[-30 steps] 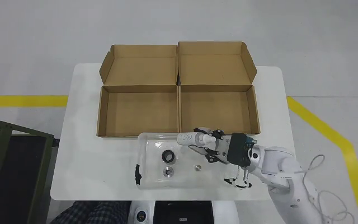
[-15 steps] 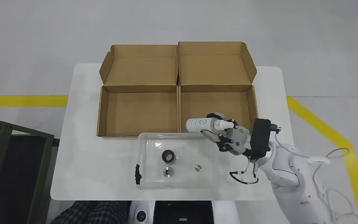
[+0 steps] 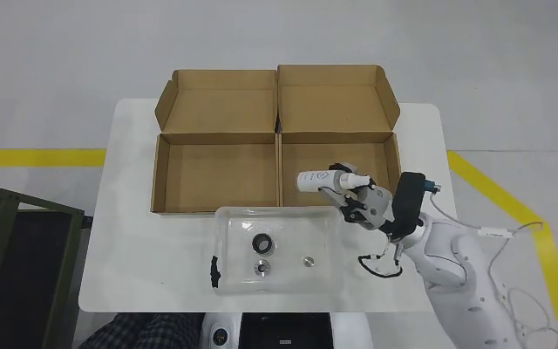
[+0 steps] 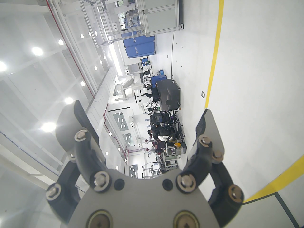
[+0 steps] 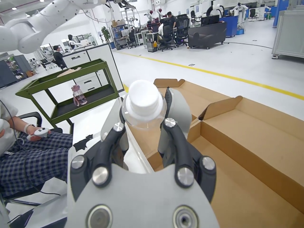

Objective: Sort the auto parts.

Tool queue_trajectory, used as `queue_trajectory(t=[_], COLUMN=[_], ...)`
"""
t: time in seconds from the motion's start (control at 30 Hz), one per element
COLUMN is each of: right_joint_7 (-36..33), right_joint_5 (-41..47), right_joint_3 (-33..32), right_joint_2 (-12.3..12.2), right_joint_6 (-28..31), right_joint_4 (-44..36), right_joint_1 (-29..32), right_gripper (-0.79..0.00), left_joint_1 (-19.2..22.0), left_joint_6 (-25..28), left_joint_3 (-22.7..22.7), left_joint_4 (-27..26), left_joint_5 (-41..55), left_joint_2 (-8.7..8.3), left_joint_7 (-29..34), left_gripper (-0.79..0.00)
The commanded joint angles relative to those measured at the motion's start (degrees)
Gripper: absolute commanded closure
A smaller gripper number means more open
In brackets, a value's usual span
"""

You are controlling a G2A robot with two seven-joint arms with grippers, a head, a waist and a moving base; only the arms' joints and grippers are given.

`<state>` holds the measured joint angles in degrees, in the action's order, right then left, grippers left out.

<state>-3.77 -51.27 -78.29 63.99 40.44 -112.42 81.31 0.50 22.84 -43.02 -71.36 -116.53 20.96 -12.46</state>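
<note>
Change: Within the last second the white bottle (image 3: 316, 181) is lifted off the upper edge of the clear tray (image 3: 228, 262) and carried up and to the right, over the lower left corner of the right-hand cardboard box (image 3: 370, 157).
Grip: The bottle is clamped by its neck between the fingers of the right gripper (image 3: 342, 188) and held level, cap towards the right of the frame.
Left gripper (image 4: 142, 112): It is held aloft, fingers spread wide with nothing between them.
Meaning: The transfer is judged nearly done, with only the release into the box outstanding. Three small metal parts (image 3: 261, 244) are left in the tray.
Surface: A white table (image 3: 131, 262) carries the right-hand box and the left-hand box (image 3: 218, 174) side by side at upper centre, and the tray at lower centre.
Room: A factory hall with a pale floor, a yellow floor line (image 3: 52, 157) and a green cart (image 5: 71, 77) is seen.
</note>
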Motion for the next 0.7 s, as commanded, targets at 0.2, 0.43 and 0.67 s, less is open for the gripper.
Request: queue_trajectory(t=[0.2, 0.43, 0.67], right_joint_7=[-1.41, -4.75, -9.04], right_joint_5=[-7.56, -13.41, -14.34], right_joint_3=[3.02, 6.46, 10.36], right_joint_2=[0.48, 1.03, 1.85], right_joint_6=[-6.10, -10.34, -12.49], right_joint_4=[3.49, 6.69, 12.34], right_joint_1=[-3.80, -8.85, -14.66], right_gripper=[0.000, 0.000, 0.000], left_joint_1=[0.00, 0.00, 0.00], left_joint_6=[0.00, 0.00, 0.00], left_joint_3=[0.00, 0.00, 0.00], left_joint_4=[0.00, 0.00, 0.00], left_joint_5=[0.00, 0.00, 0.00], left_joint_2=[0.00, 0.00, 0.00], left_joint_7=[0.00, 0.00, 0.00], left_gripper=[-0.785, -0.785, -0.785])
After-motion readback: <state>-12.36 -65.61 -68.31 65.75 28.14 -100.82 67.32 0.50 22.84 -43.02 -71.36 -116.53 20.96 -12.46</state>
